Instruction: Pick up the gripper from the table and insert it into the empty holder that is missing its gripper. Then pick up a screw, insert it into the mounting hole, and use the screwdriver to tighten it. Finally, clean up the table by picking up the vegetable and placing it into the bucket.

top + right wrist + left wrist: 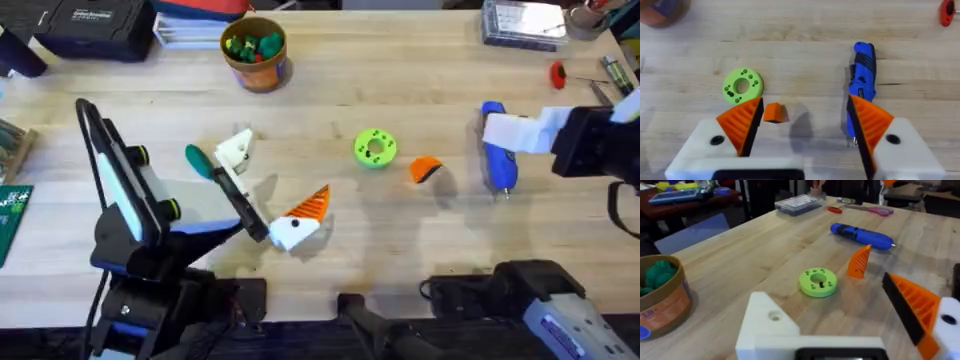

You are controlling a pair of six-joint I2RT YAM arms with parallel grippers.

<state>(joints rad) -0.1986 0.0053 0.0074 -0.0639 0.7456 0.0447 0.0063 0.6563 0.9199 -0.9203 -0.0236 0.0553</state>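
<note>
While the right gripper [500, 135] hangs over the right side of the table [420, 250], we see its fingers [742, 122] spread wide apart and holding nothing. From the right wrist, one orange pad sits just over the near end of the blue screwdriver [862, 75]; whether it touches we cannot tell. Overhead, the screwdriver [497, 160] lies on the wood under that gripper, running near to far.

The loose orange gripper [426, 170] rests on the table between the screwdriver and the green disc [375, 148], apart from both. In the left wrist view it [859, 262] stands as a small ribbed wedge just right of the disc [818, 282].

The left gripper [265, 190] sits left of centre, its jaws apart and empty. One block carries an orange tip [310, 205]; the other, the holder [236, 152], is bare cream plastic with a hole in its face, seen close in the left wrist view [770, 325].

The dark-green vegetable [198, 160] lies just left of the holder, close beside the black finger bar. The bucket [255, 55] stands at the far side, left of centre, holding green, yellow and red pieces. A red-handled tool [558, 72] lies far right.
</note>
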